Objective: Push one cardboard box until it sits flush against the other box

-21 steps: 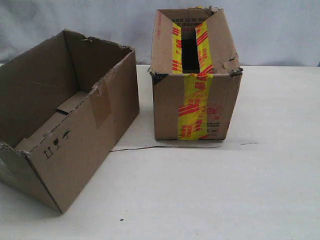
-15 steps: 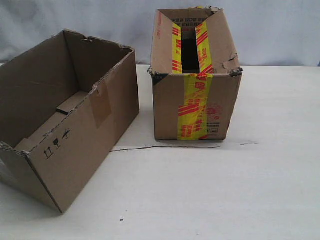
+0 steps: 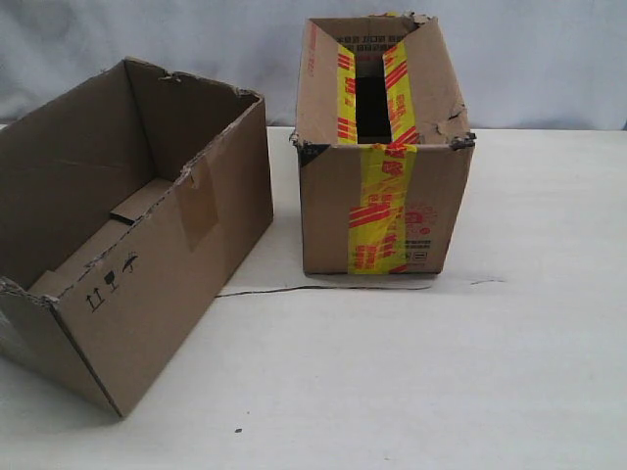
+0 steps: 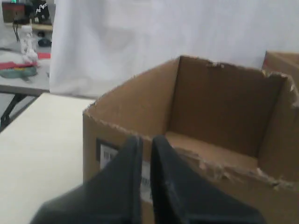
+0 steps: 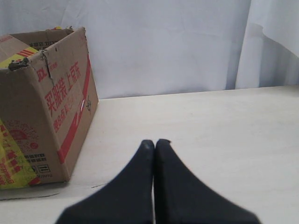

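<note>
Plain cardboard box: open-topped, on the table's left, angled; its far corner is near the taped box, its near end well apart.
Left gripper: fingers almost together, holding nothing, just beside the box's side with the white label; I cannot tell whether they touch.
Pushing well: probably press low on that wall, favouring the near end so the box turns square.
Taped box: upright, across the wedge-shaped gap.
Right gripper: fingers pressed together, empty, over bare table beside the taped box.
Room: the gap looks unobstructed.

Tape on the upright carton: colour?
Yellow tape with red stripes and print on the other box; clearest in exterior view.
</note>
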Tool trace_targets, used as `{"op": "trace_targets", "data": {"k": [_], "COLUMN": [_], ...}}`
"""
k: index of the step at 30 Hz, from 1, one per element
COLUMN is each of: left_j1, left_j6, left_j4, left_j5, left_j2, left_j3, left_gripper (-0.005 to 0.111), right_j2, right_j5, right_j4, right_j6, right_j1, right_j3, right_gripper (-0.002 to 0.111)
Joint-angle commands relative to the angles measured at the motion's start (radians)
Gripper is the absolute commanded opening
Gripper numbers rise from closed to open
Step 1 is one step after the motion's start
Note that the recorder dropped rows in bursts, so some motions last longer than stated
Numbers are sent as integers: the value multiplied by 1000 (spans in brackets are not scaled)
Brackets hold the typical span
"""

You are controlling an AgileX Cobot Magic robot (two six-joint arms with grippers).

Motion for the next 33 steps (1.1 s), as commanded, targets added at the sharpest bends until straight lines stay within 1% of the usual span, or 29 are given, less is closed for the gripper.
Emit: {"op": "trace_targets", "data": {"k": [1, 3, 10, 15, 18, 20, 22, 23, 27, 29, 31, 33], "left_j1": [1, 1, 1, -1, -1, -3, -26, -51, -178, -226, -258, -272], "left_j6": [-6, -6, -6, -6, -6, -6, -15, -15, -39, -41, -61, -65], "left_j4": [9, 9, 9, 9, 16, 18, 18, 18, 18, 9, 7, 7], "left_j5": [14, 5, -126, -197, -203, -251, -288, -302, -373, -400, -425, -443], "left_j2": [130, 193, 471, 681, 790, 854, 902, 923, 988, 1012, 1036, 1058], "left_j3": [2, 2, 1, -50, -88, -97, -106, -112, -134, -153, -170, -189], "left_gripper": [0, 0, 0, 0, 0, 0, 0, 0, 0, 0, 0, 0], "right_j2": [-4, -4, -4, -4, -4, -4, -4, -4, -4, -4, -4, -4], "right_j5": [-3, -3, -3, -3, -3, -3, -3, -3, -3, -3, -3, -3], "right_j4": [-5, -5, -5, -5, -5, -5, -5, -5, -5, -5, -5, -5], "right_j6": [-7, -7, -7, -7, -7, -7, -7, -7, -7, -7, -7, -7], "right_j1": [3, 3, 3, 3, 3, 3, 3, 3, 3, 3, 3, 3], "right_j3": [5, 5, 5, 5, 5, 5, 5, 5, 5, 5, 5, 5], "right_gripper": [0, 0, 0, 0, 0, 0, 0, 0, 0, 0, 0, 0]}}
